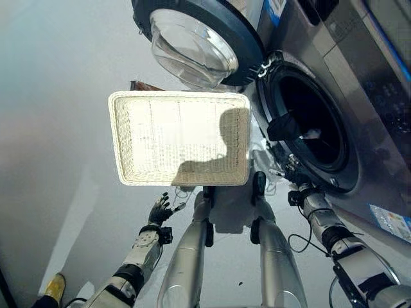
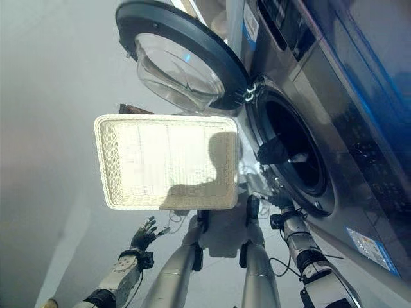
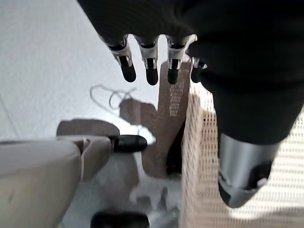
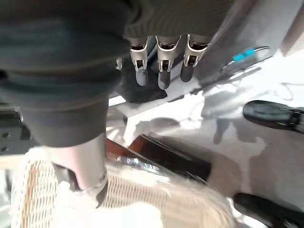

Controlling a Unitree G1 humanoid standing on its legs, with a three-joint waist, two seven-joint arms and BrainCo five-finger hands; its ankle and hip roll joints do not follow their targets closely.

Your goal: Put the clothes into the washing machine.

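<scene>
Both my hands hang free, fingers relaxed, grasping nothing: left hand (image 1: 159,210) near the white wicker basket (image 1: 122,138), right hand (image 1: 297,186) at the washing machine (image 1: 379,96). Basket bare, dark clothes (image 1: 282,128) inside the drum; the door (image 1: 192,45) looks left to shut.

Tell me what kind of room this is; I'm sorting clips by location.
Probably a laundry area: a front-loading washing machine with its round door swung open, and a white wicker basket on a brown wooden stand before it.
</scene>
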